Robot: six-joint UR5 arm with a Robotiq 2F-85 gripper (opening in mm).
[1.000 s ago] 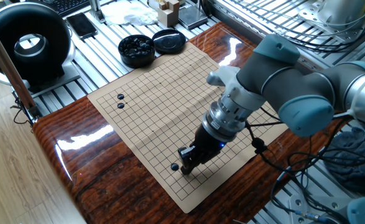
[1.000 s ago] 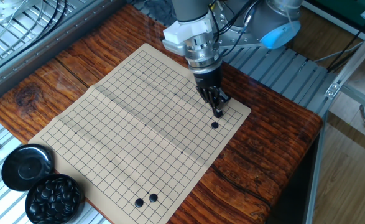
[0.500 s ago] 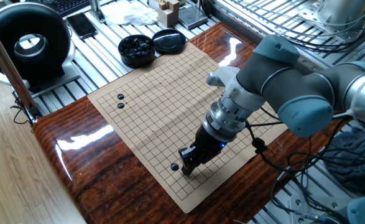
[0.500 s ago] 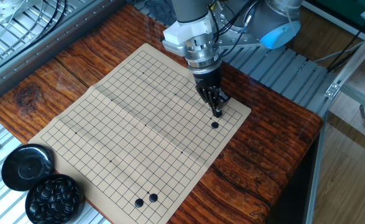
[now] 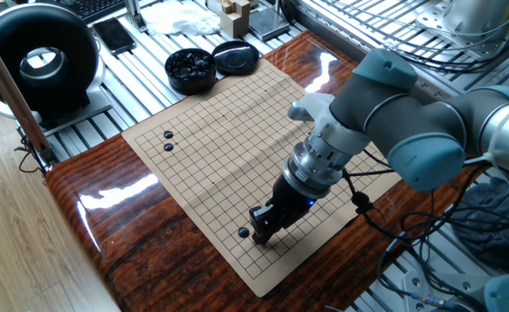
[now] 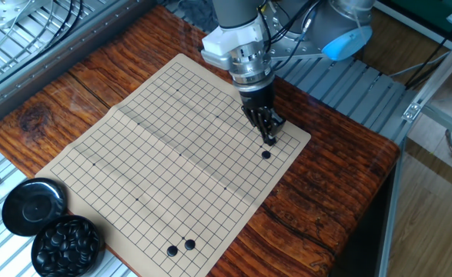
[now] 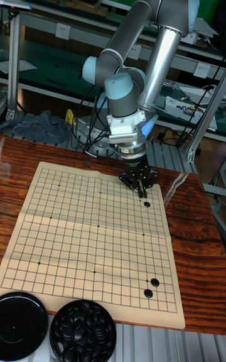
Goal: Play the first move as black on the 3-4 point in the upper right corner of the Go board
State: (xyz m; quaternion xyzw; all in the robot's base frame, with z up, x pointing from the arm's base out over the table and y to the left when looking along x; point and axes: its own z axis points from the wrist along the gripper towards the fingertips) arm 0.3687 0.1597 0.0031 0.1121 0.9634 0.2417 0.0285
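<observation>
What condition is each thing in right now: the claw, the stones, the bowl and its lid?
gripper: fingertips slightly apart, holding nothing, just above the board.
black stone: lying on the Go board near its corner, free of the gripper.
two black stones: side by side near another corner.
bowl: open, full of black stones.
lid: off, beside the bowl.
</observation>
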